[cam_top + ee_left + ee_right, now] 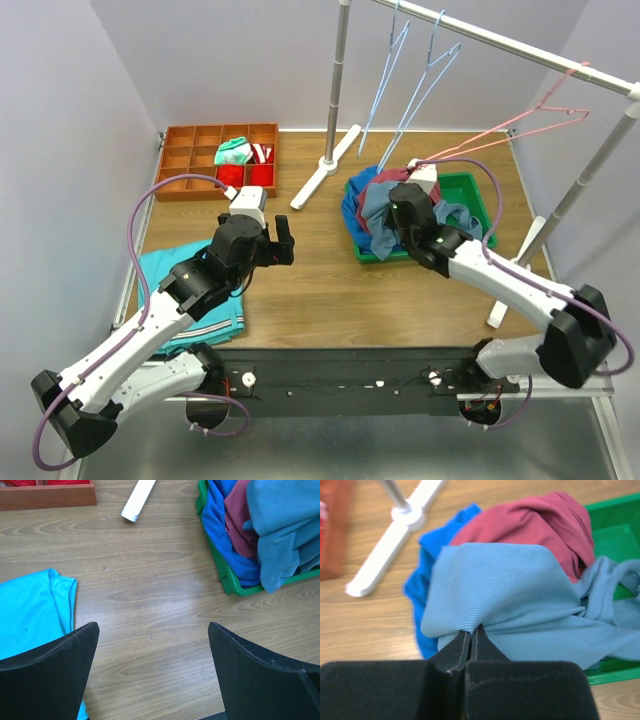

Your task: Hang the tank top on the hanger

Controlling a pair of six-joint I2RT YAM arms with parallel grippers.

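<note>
**Right hand pinched the top in the bin**

The right hand (471, 632) was pressed together on a fold of the top (505, 590), its fingertips closed with the ribbed slate-blue cloth bunched between them. The top lay heaped in the green bin (470, 190), toward 2 o'clock on the counter (320, 290). It was draped over a maroon shirt (540, 520) at its 12 o'clock. A royal-blue garment (420, 585) spilled over the bin wall at its 9 o'clock.

The left hand (152, 625) was spread wide and held nothing, over bare wood at 9 o'clock from the bin. A turquoise cloth (25, 610) lay at its 8 o'clock.

The hanger (428, 93) hung from the rail (500, 40) at 12 o'clock from the bin, beside a second one like it and well apart from the top. A pink hanger (520, 125) hung farther along, at 2 o'clock.
</note>
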